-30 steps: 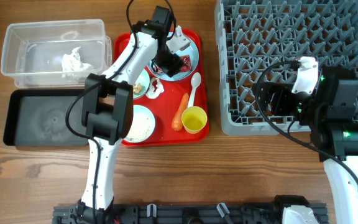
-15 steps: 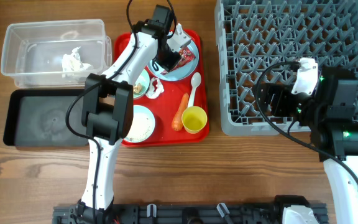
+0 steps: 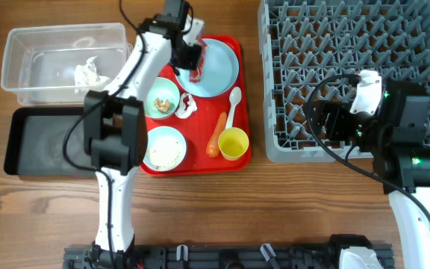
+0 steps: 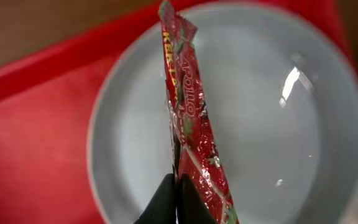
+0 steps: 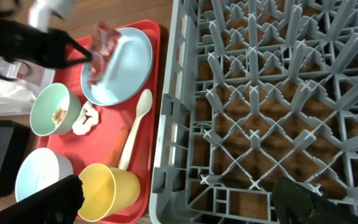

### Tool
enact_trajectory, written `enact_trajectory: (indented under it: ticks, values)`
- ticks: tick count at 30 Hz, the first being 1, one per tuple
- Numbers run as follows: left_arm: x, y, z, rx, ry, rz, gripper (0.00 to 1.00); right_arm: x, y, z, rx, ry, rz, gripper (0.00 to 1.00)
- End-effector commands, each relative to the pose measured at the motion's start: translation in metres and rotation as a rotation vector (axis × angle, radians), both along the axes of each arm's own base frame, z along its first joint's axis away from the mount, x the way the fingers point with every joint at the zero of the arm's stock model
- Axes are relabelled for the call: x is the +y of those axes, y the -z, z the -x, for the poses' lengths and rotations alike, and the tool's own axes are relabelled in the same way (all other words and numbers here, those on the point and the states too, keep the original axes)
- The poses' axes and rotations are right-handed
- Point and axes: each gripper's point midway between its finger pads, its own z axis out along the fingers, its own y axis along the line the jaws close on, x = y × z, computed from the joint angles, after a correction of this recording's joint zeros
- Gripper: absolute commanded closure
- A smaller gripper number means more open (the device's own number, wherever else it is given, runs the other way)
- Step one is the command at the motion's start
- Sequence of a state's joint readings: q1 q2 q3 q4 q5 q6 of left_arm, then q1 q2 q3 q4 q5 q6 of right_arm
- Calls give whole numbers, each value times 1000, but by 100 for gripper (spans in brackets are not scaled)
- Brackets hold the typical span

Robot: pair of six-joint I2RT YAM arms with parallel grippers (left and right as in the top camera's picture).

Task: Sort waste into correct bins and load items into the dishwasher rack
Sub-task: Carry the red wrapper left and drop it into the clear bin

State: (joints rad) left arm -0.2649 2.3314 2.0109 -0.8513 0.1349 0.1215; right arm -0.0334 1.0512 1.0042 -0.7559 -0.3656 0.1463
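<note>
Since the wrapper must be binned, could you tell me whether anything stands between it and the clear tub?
Nothing visible does. The left gripper holds the wrapper above the plate; only the red tray's rim lies between it and the tub.

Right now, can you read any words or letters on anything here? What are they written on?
"Apollo": printed lengthwise on the red candy wrapper pinched in the left gripper, as seen from the left wrist.
"KEK...": yellow letters near the top of the same wrapper. The letters after these are too blurred to read.
Nothing else in view shows writing that can be read.
</note>
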Motion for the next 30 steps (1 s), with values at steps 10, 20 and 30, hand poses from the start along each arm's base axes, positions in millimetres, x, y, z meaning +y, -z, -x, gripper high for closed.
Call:
enact_trajectory:
  ticks: [10,20,30]
  values:
    - [54,-150,0,-204,-258,139,96,0,-5,-3,-7,10,-1,0]
    - [156,-139,-3,-161,-484,115,96,0,-6,-4,-9,11,-2,1]
    - [254,-83,9,-44,-928,1,51,0,-5,-3,-5,11,-2,0]
